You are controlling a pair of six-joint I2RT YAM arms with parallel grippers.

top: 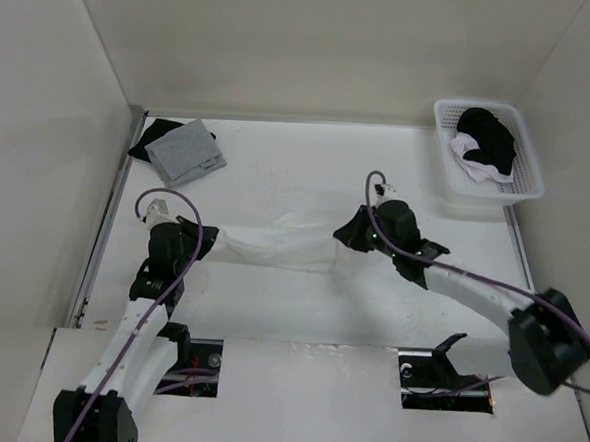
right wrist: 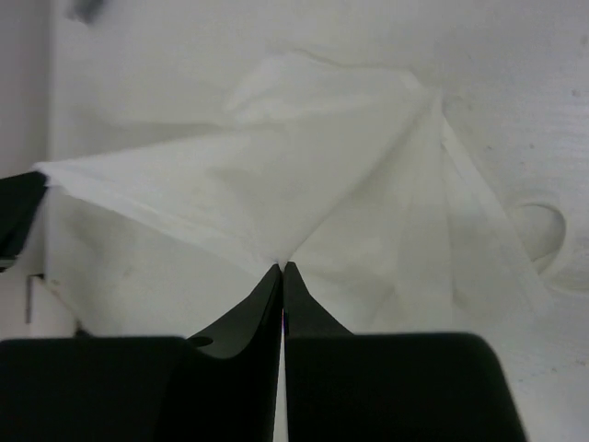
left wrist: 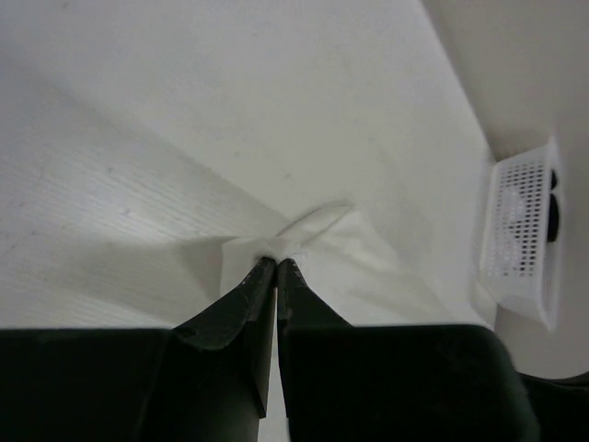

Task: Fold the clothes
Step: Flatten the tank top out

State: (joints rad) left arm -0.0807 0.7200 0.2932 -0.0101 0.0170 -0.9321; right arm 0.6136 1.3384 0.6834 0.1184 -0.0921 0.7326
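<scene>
The white garment (top: 279, 242) is held stretched above the table (top: 278, 165), the left gripper (top: 206, 242) clamped on its nine o'clock end and the right gripper (top: 346, 234) pinching its three o'clock end; with both ends grasped, folding likely calls for carrying one end across.

Thin white garment (top: 278, 246) hanging matt above the table (top: 308, 172)
Its soft fabric is creasing finely; the table is showing a faint ribbed grain; the basket (top: 473, 204) is looking like perforated plastic.

White garment (top: 273, 246), grey cloth (top: 184, 151), white basket (top: 477, 195)
</scene>
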